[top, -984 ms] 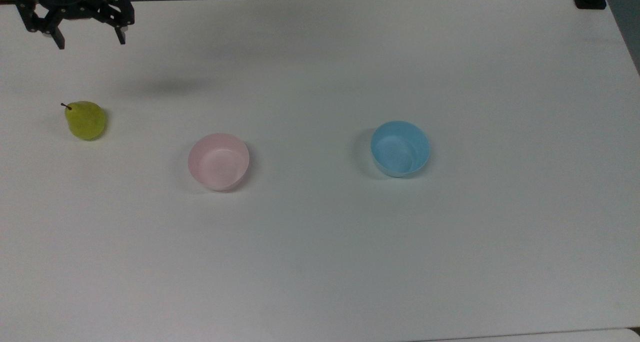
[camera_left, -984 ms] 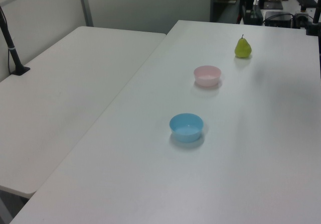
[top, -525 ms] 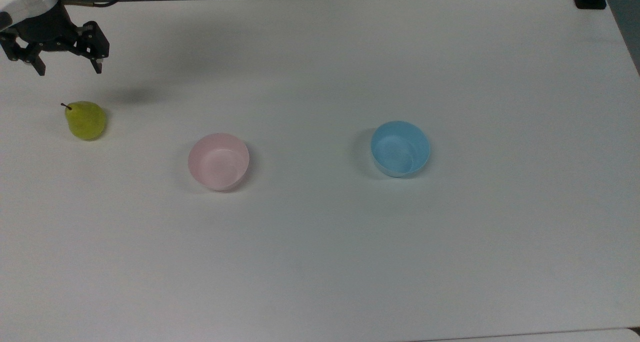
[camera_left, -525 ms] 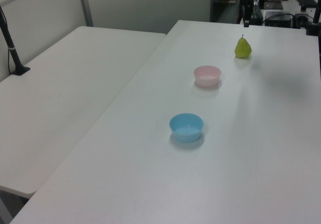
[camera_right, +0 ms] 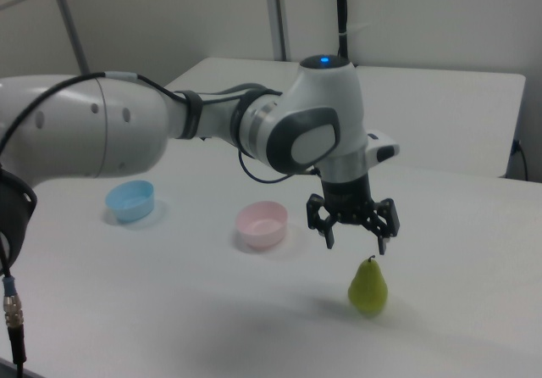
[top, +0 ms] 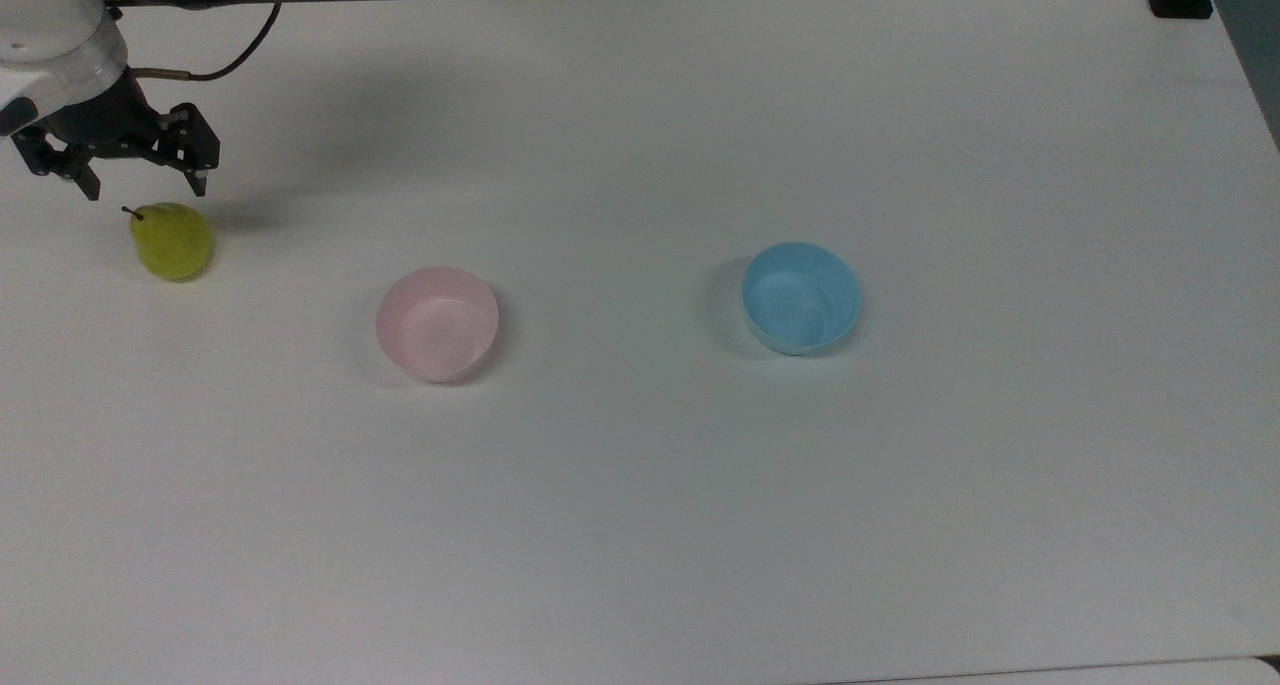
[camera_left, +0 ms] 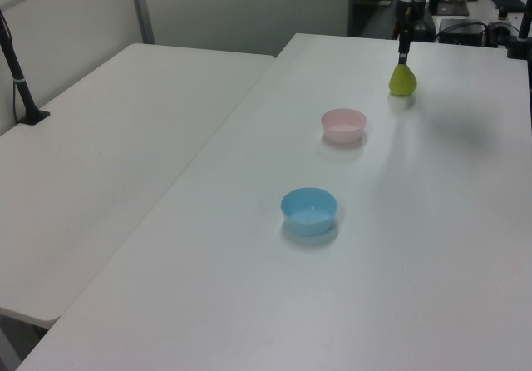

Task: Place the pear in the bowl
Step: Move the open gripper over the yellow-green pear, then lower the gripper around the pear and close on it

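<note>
One pear, two bowls, one arm over a white desk.

Going left to right in the top view: the gripper (top: pixel 145 190) hangs above the pear (top: pixel 173 241) near the top view's left edge, its fingers (top: pixel 201 181) spread wide with nothing between them. The pear stands upright on the desk (top: pixel 700 515), stem up, and the right view shows the gripper (camera_right: pixel 353 239) just over the stem of the pear (camera_right: pixel 368 286), not touching it. Next comes the pink bowl (top: pixel 437 323), open side up, well apart from the pear. Farther toward the top view's right sits the blue bowl (top: pixel 800 297), also open side up. Counted: one pear, one pink bowl, one blue bowl, all three apart from one another in a loose row. The arm (camera_right: pixel 169 132) is white with dark joints.
</note>
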Controlling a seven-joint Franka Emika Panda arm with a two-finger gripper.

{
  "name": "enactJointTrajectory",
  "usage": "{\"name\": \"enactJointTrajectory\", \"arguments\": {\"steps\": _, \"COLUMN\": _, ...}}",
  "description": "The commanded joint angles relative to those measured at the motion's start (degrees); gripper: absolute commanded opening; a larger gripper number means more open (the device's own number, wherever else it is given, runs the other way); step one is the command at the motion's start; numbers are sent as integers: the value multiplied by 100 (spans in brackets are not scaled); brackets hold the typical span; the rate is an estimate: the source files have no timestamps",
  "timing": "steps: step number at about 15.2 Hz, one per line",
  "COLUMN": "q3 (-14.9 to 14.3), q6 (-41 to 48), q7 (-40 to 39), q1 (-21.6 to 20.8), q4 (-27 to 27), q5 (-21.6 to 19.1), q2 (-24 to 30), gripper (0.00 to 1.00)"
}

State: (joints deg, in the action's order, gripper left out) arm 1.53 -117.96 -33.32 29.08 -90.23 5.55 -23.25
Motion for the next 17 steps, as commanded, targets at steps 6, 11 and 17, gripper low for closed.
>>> {"name": "enactJointTrajectory", "arguments": {"steps": 6, "q3": -126, "q6": -570, "q7": -122, "q1": 71, "q4": -109, "q5": 113, "q2": -303, "gripper": 100}}
{"name": "enactJointTrajectory", "arguments": {"steps": 11, "q3": -126, "q6": -737, "q7": -122, "q1": 71, "q4": -188, "q5": 104, "q2": -391, "gripper": 87}}
{"name": "enactJointTrajectory", "arguments": {"steps": 17, "q3": -126, "q6": -737, "q7": -122, "q1": 71, "q4": -249, "q5": 104, "q2": -435, "gripper": 61}}
